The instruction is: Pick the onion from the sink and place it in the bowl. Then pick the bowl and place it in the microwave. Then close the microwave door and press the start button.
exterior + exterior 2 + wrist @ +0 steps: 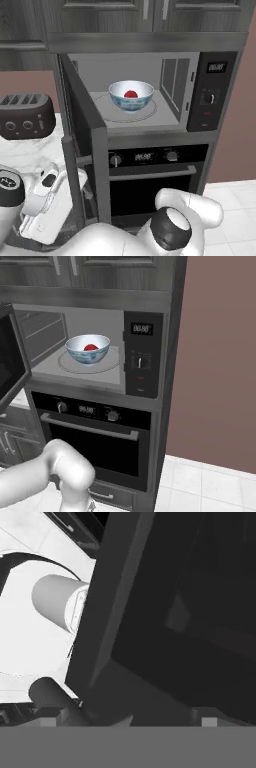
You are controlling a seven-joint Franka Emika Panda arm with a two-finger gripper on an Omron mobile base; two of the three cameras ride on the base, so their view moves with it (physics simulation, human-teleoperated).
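the hand hung wide open and empty, low beside the outer face of the open microwave door, while the onion sat in the bowl up inside the microwave.

No text, brand or label can be read with certainty. The microwave carries a small lit display at the top of its control panel, at about two o'clock from the bowl; its digits are too blurred to make out. The oven beneath has a like display between two knobs, at six o'clock from the bowl, equally illegible.
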